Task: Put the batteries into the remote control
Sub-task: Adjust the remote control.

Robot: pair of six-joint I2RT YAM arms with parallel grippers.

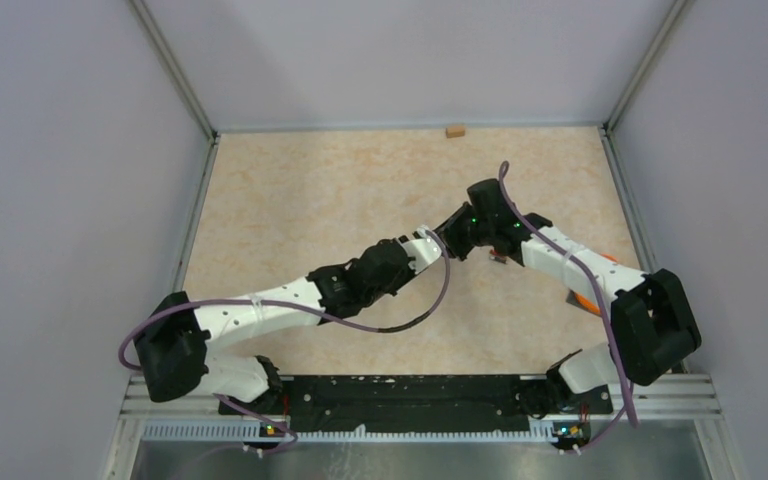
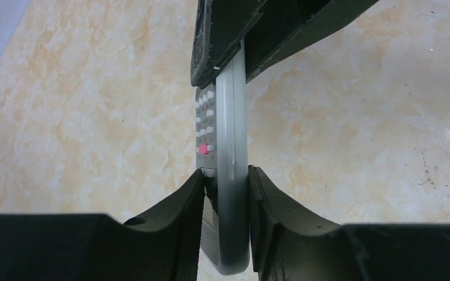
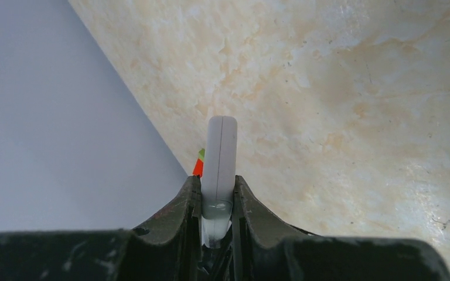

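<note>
- Remote control (image 2: 232,146): over the middle of the table (image 1: 290,200), turned on edge, held between both hands.
- Left hand (image 2: 225,175): narrowly parted, fingers pressed against the remote's near end.
- Right hand (image 3: 216,180): clamped on the far end.

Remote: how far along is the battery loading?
Done: remote grasped, held edge-on. In hand: left gripper and right gripper both clamp it. Remaining: the loading itself; batteries lie on the table by the right gripper.
</note>
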